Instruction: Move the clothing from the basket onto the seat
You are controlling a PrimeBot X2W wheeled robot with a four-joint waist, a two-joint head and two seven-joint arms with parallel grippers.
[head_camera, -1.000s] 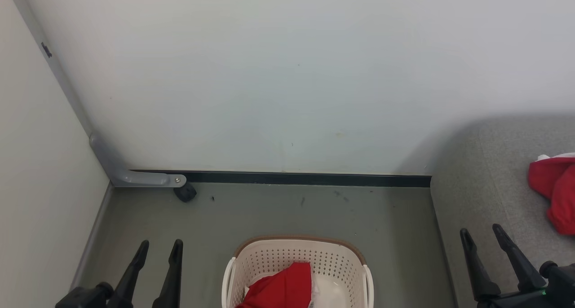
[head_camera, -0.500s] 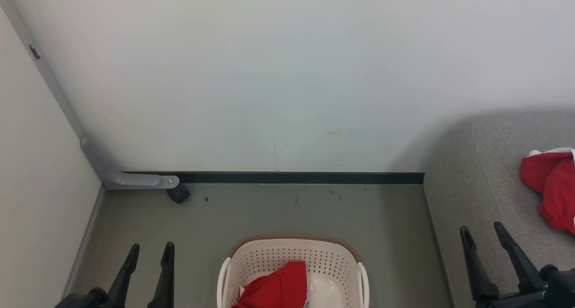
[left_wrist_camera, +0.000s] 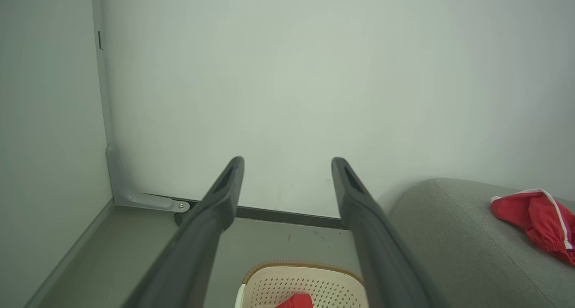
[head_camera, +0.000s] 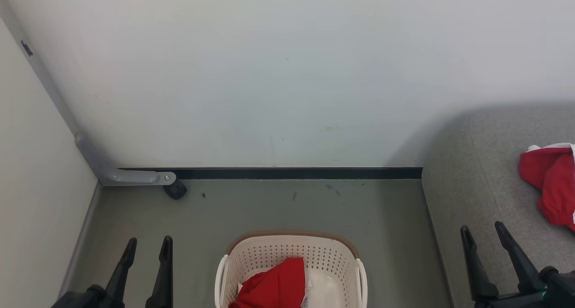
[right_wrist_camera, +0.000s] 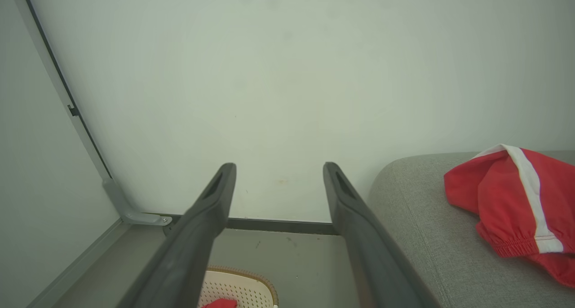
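1. A small tag (head_camera: 305, 301) is seen beside the red cloth in the basket (head_camera: 292, 253); its print is too small to be read.
2. Two red garments are counted. The first garment (head_camera: 274, 288) is crumpled inside the basket on the floor (head_camera: 269, 209). The second garment (head_camera: 546, 182), white-trimmed, lies on the grey seat (head_camera: 485, 173) at right.
3. The basket's long axis cannot be told.
4. The left gripper (head_camera: 149, 239) and right gripper (head_camera: 482, 227) are held empty, fingers spread wide.

The head view's bottom edge cuts off the oval cream-white plastic basket (head_camera: 289, 254); its right edge cuts the soft red clothes (head_camera: 546, 178) on the grey cloth seat (head_camera: 476, 200).
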